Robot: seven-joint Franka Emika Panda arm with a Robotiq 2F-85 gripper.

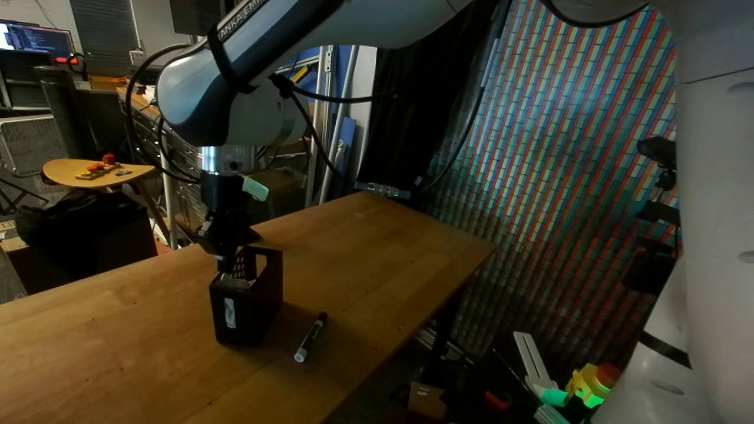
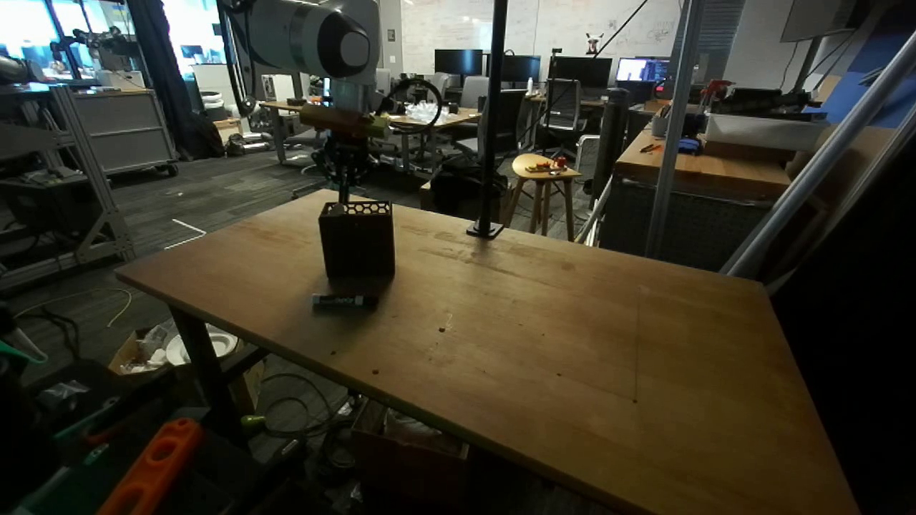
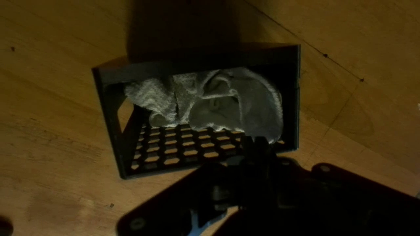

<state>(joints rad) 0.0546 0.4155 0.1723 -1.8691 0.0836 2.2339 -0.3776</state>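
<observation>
So the end effector point(image 3: 254, 140) is closed, tips at the mouth of the box, and it looks like it's pinching one edge of the gray cloth point(image 3: 261, 108). Wrist view's pretty dark, so take the exact grip with some salt. The cloth sits right below it, bunched up inside the black box point(image 2: 358, 247), one fold coming right up to the tips.

What'd bug me: that's a tiny bite of fabric. Any quick pull and I'd expect it to slip out, since only one fold seems caught while the rest is wadded off to the side.

Also, the end effector is right by the honeycomb wall point(image 3: 193, 160), near a corner. Can't tell if they touch. A little sideways drift and it could hook the rim and drag or tip the box, which is probably light. Cloth might snag in those holes too.

Smaller worry: the marker point(image 2: 345, 301) lies on the tabletop point(image 2: 537, 343), below the end effector and across the box from it. Shove the box that way and the marker could roll.
</observation>
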